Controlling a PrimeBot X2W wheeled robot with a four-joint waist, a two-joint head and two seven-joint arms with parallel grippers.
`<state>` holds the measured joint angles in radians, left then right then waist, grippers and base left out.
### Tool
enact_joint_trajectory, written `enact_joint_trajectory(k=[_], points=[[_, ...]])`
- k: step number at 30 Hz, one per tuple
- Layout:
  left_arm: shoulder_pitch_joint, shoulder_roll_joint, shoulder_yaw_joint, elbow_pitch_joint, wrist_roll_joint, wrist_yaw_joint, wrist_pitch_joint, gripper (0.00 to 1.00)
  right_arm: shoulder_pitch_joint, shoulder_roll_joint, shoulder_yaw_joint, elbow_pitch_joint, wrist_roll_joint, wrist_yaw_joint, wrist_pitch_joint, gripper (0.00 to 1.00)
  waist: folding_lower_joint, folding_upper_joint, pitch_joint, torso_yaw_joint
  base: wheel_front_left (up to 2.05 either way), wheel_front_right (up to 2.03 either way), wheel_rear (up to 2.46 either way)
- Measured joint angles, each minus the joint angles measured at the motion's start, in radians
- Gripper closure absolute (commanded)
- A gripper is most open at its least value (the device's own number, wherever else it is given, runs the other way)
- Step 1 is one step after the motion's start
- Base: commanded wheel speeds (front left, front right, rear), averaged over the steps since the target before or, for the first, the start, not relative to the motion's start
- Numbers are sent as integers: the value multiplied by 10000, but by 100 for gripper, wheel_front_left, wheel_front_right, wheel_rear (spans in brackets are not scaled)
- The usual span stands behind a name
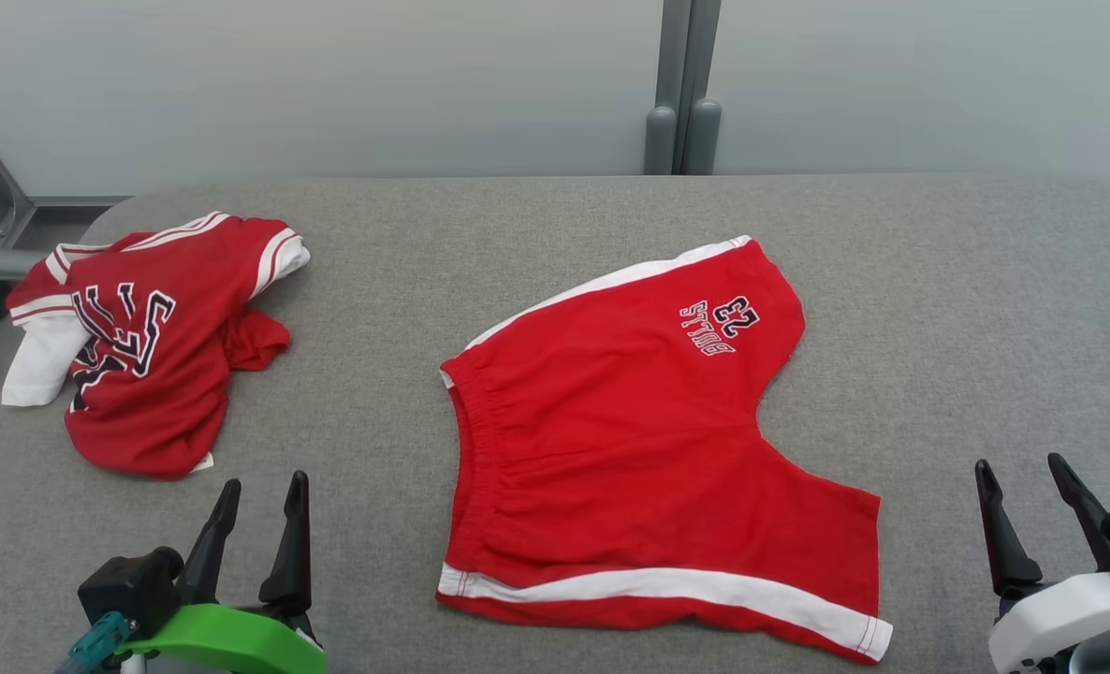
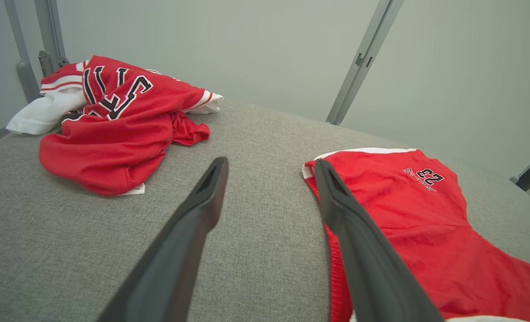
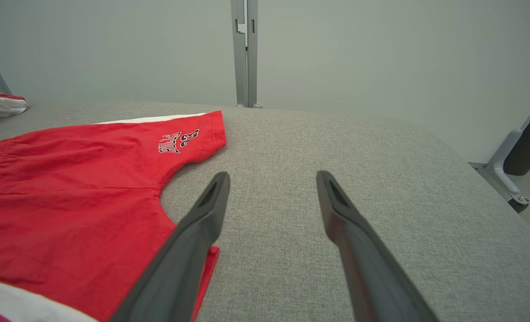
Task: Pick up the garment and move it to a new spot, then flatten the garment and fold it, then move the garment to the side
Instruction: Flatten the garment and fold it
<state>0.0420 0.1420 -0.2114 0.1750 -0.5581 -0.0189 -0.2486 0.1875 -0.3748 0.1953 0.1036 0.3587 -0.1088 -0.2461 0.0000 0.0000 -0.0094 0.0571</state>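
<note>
Lying flat mid-frame on the desk (image 1: 939, 281), the red shorts (image 1: 630, 449) are seemingly awaiting folding, while the left jaws and right jaws are hanging open and empty at the lower corners, each needing an edge to pinch.

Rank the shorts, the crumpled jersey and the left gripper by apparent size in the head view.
1. shorts: largest, spread flat.
2. jersey: smaller, but bunched, so true size unsure.
3. left gripper: smallest, though nearest the camera.
</note>
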Motion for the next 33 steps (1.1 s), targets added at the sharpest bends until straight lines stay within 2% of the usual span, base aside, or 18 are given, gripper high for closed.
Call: enact_joint_trajectory(k=[12, 24, 33], points=[[226, -261, -44, 128, 127, -253, -2, 0, -89, 245, 270, 117, -215, 48, -2, 0, 0, 0, -38, 21, 0, 0, 0], [588, -635, -1346, 642, 203, -648, 0, 0, 484, 723, 1521, 951, -351, 677, -12, 0, 0, 0, 234, 65, 0, 0, 0], [505, -646, -1749, 1064, 267, -709, 15, 0, 479, 932, 1685, 1778, -314, 828, 25, 0, 0, 0, 590, -126, 0, 0, 0]])
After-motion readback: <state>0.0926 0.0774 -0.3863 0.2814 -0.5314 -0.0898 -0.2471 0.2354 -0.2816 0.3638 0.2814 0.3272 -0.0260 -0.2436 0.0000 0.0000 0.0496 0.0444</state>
